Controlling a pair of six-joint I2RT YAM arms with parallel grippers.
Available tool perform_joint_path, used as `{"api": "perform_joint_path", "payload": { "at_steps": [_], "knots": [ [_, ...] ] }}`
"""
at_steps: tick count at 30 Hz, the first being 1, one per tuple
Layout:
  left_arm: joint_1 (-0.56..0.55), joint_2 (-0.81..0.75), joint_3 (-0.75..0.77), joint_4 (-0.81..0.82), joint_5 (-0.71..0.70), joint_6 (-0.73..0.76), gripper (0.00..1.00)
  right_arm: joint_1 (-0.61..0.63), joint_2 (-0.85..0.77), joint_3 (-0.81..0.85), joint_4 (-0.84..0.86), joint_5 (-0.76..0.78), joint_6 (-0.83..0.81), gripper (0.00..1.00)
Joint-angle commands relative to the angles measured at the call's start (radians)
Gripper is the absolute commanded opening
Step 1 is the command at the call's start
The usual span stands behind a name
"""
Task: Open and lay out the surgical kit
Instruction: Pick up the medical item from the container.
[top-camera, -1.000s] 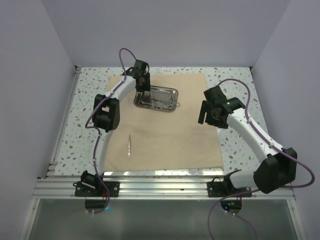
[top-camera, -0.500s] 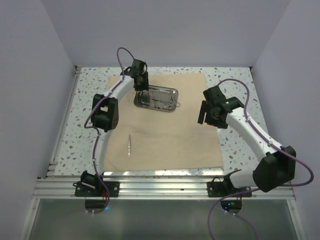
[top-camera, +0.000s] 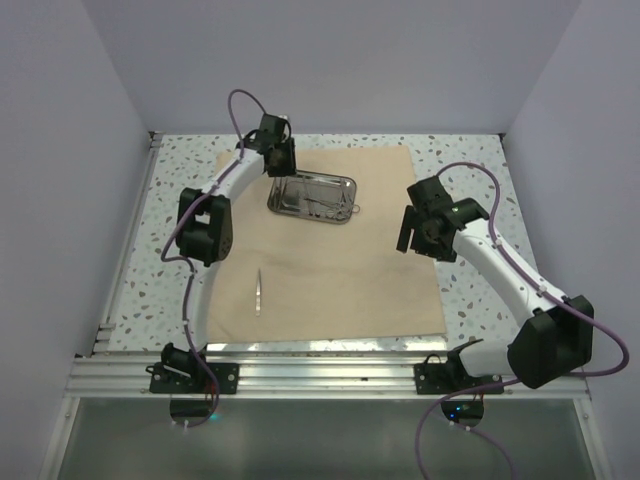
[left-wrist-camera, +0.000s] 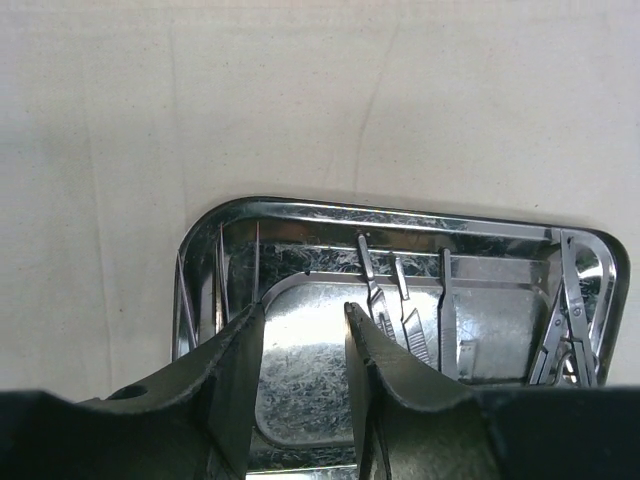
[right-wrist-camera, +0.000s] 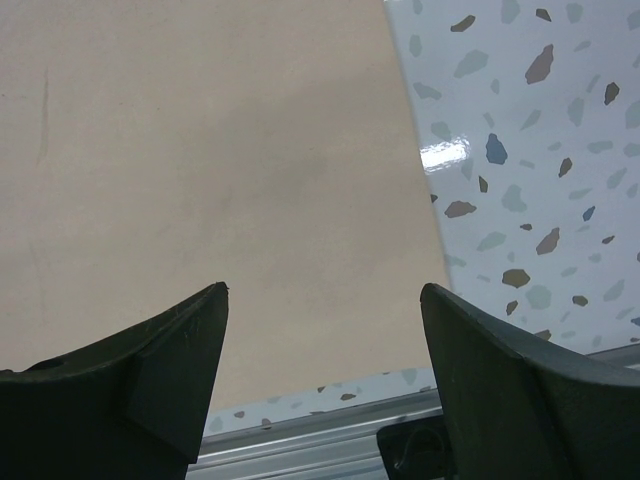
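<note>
The beige cloth wrap (top-camera: 340, 270) lies spread flat on the table. The steel tray (top-camera: 330, 177) stands on its far part, with several slim silver instruments (top-camera: 330, 205) inside. One pair of tweezers (top-camera: 258, 292) lies alone on the cloth at the near left. My left gripper (top-camera: 284, 170) hangs over the tray's far-left end. In the left wrist view it (left-wrist-camera: 303, 315) is open, nothing between the fingers, with the tray (left-wrist-camera: 400, 212) floor below and scalpel-like tools (left-wrist-camera: 410, 320) and scissors (left-wrist-camera: 570, 320) to the right. My right gripper (top-camera: 408, 232) hovers open over the cloth's right part (right-wrist-camera: 200, 150).
Speckled terrazzo table (top-camera: 470, 170) borders the cloth on all sides. An aluminium rail (top-camera: 320, 375) runs along the near edge, also showing under the right gripper (right-wrist-camera: 323, 290) as the rail (right-wrist-camera: 300, 440). Plain walls close in the left, back and right.
My left wrist has drawn a little back toward the far left, its fingers still over the tray's left end. The right arm has barely shifted.
</note>
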Motion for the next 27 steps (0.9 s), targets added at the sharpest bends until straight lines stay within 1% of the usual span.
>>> {"api": "perform_joint_path", "payload": {
  "at_steps": [1,5,12,22,27],
  "knots": [
    [0.011,-0.08,0.004,0.055,0.002,0.035,0.41,0.003,-0.032,-0.008,0.006,0.019,0.022,0.81],
    [0.014,-0.04,0.036,0.023,-0.001,0.038,0.41,0.001,-0.027,-0.005,0.009,0.019,0.023,0.81],
    [0.014,-0.02,-0.005,0.031,-0.021,0.045,0.41,0.001,-0.001,0.006,0.013,0.014,0.017,0.81],
    [0.02,0.062,0.01,-0.015,-0.021,0.035,0.4,0.001,0.03,0.026,0.012,0.014,0.009,0.81],
    [0.026,0.08,0.011,-0.032,-0.021,0.019,0.38,0.001,0.048,0.04,0.018,0.014,0.005,0.81]
  ]
}}
